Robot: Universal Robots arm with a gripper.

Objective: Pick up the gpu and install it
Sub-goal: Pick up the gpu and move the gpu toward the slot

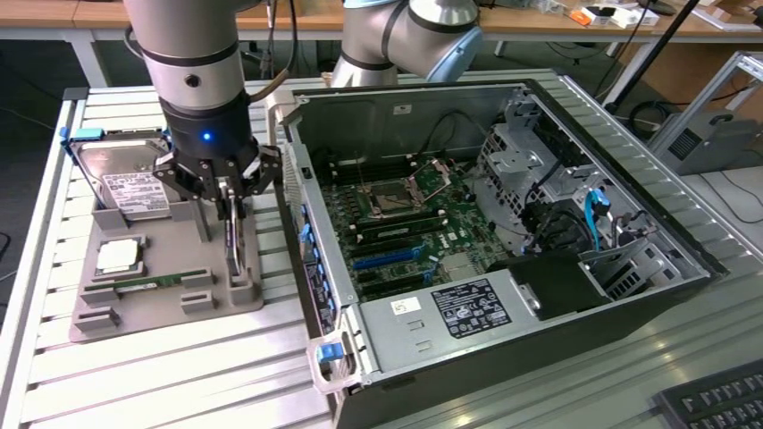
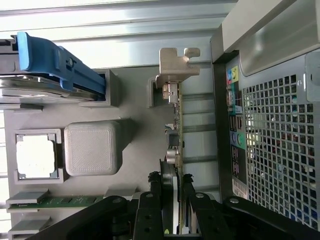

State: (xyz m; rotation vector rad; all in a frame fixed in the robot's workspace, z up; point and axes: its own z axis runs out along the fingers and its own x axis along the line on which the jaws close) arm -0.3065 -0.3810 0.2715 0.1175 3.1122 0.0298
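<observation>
- The claw (image 2: 169, 190) is partly closed on the graphics card (image 2: 176, 125), one black finger (image 2: 150, 210) against each face.
- The graphics card stands on its edge in a slot of a grey plastic tray (image 1: 155, 308). Its silver end bracket is at the far end from the claw.
- The tray also holds a hard drive (image 1: 134, 188) with a blue carrier, a processor chip (image 1: 117, 256) and a memory stick (image 1: 149, 283).
- The tray lies on a table (image 1: 179, 375) of ribbed aluminium slats.
- An open computer case (image 1: 394, 116) lies just beside the tray, on the exterior view's right, with its green main board facing up.
- A black keyboard (image 1: 716, 402) sits at the table's near corner on that side.
- Behind the table are wooden-topped desks (image 1: 537, 22) with small items on them, and cables hang down.
</observation>
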